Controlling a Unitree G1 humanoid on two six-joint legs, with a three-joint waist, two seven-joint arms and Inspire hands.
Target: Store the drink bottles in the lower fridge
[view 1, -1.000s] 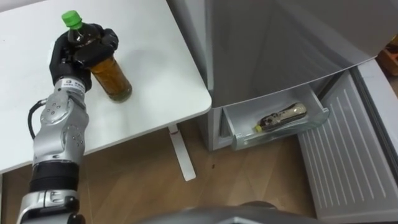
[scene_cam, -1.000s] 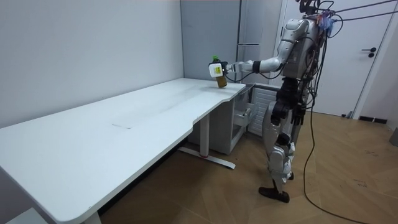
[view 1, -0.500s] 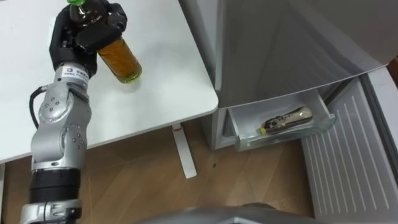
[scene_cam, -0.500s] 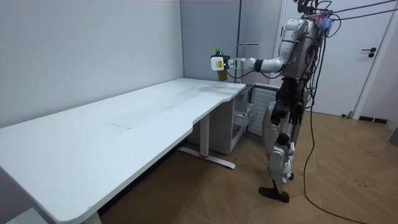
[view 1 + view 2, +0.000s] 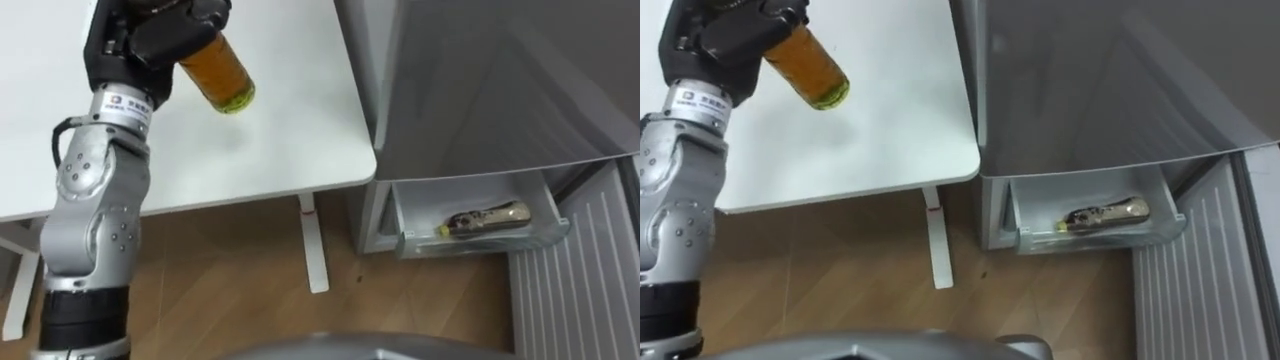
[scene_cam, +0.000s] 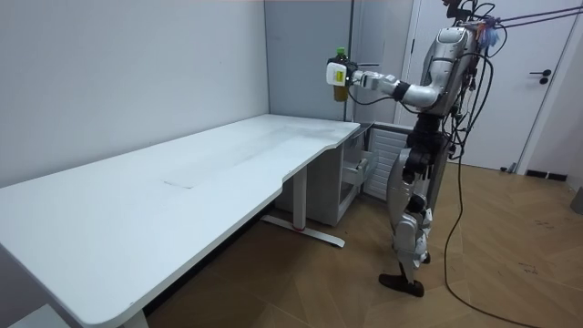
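Left hand point(image 5: 150, 35) is curled tight round a bottle point(image 5: 222, 82) of amber drink, fingers and thumb wrapped on its upper part, with the base sticking out below the hand. The bottle is held in the air above the right end of the white table point(image 5: 290, 130), not touching it. In the room view it sits about upright, green cap up, at the end of the outstretched left arm.

To the right of the table is the grey fridge point(image 5: 500, 80). Its lower fridge drawer point(image 5: 470, 245) is pulled out, and a second bottle point(image 5: 487, 220) lies on its side inside. The fridge door point(image 5: 580, 290) is swung open at far right, ribbed inner face showing.

The robot stands on the wood floor by the table's right end, in front of the open fridge.
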